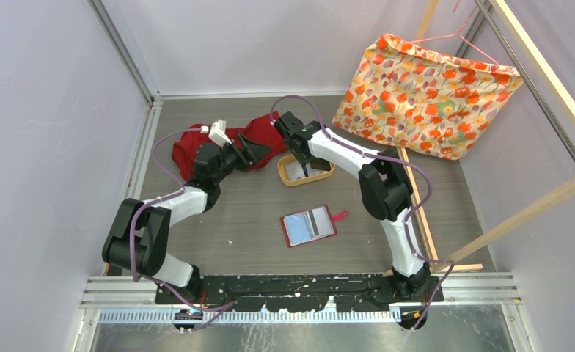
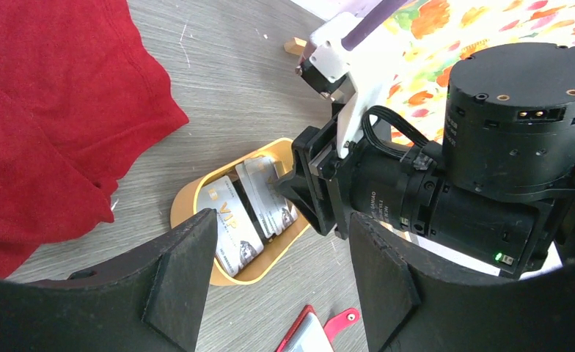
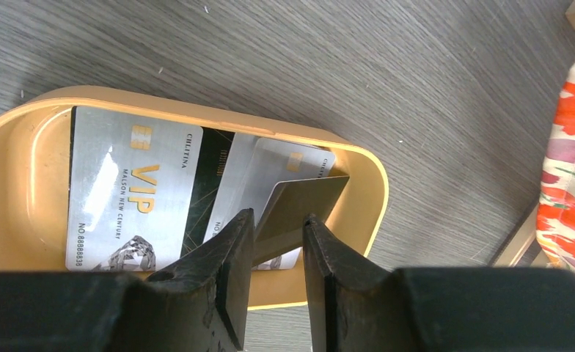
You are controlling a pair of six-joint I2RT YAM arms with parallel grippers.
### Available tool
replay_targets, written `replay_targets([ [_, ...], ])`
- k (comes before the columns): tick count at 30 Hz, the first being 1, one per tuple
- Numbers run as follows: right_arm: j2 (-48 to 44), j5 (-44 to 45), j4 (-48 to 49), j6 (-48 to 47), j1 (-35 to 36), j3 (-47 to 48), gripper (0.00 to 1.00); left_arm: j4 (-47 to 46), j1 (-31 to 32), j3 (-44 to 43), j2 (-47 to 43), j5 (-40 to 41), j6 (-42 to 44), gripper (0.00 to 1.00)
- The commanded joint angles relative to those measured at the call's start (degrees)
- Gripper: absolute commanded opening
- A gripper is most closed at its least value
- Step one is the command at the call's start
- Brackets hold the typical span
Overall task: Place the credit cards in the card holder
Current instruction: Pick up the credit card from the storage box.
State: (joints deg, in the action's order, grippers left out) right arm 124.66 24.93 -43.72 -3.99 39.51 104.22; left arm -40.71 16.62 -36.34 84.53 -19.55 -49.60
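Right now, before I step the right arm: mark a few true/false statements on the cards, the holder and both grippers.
1. The card holder lies open on the table, outside the tray. True.
2. The left gripper holds a card. False: its jaws are open and empty.
3. Between the fingers of the right gripper sits a tilted card. True.
4. The tray is empty. False: cards lie in it, including a VIP card.

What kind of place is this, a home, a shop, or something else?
Most likely a robot lab test cell: a left arm and right arm bolted to a metal rail at the table edge, plain walls boxing it in, and staged props like a floral bag.
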Motion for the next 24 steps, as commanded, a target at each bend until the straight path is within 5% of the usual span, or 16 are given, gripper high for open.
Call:
replay_targets([
  [1,-4.4,2.3,0.7,-0.9,-0.6,-0.3,0.35,-3.6,-0.6,-2.0,0.3,-1.3,-0.4,0.67],
  [24,-7.9,3.5,1.9,-3.5,-2.6,-5.2,0.22,-5.7,-0.9,-3.1,2.3,-5.5,-1.3,0.64],
])
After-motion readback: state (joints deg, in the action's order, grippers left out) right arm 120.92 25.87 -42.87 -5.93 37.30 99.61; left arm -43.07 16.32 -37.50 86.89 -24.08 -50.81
